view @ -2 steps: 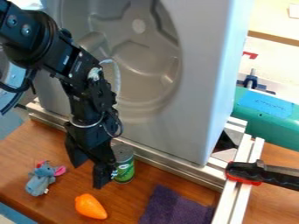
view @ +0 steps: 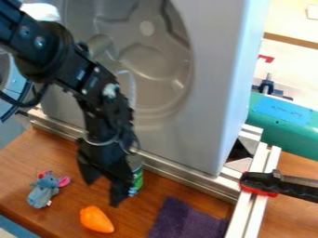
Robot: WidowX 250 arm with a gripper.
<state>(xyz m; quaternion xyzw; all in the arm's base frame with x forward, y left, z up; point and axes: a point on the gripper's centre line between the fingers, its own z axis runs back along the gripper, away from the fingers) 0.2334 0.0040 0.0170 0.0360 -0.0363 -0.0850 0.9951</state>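
Hanging over the wooden tabletop [view: 140,216], the black gripper [view: 104,191] has its two fingers spread wide with nothing between them. The green-labelled can [view: 137,180] stands upright behind one finger, partly hidden by it; whether they touch, I cannot tell. Nearer the camera lies an orange, tapered toy vegetable [view: 96,219]. A grey-blue plush mouse [view: 42,191] with pink ears lies to the view's left, and a folded purple cloth [view: 188,222] to its right.

On surface [view: 37,153]: plush mouse [view: 42,191], lying at left; toy vegetable [view: 96,220], lying to its right; can [view: 137,179], standing behind vegetable; cloth [view: 186,224], lying right of vegetable.
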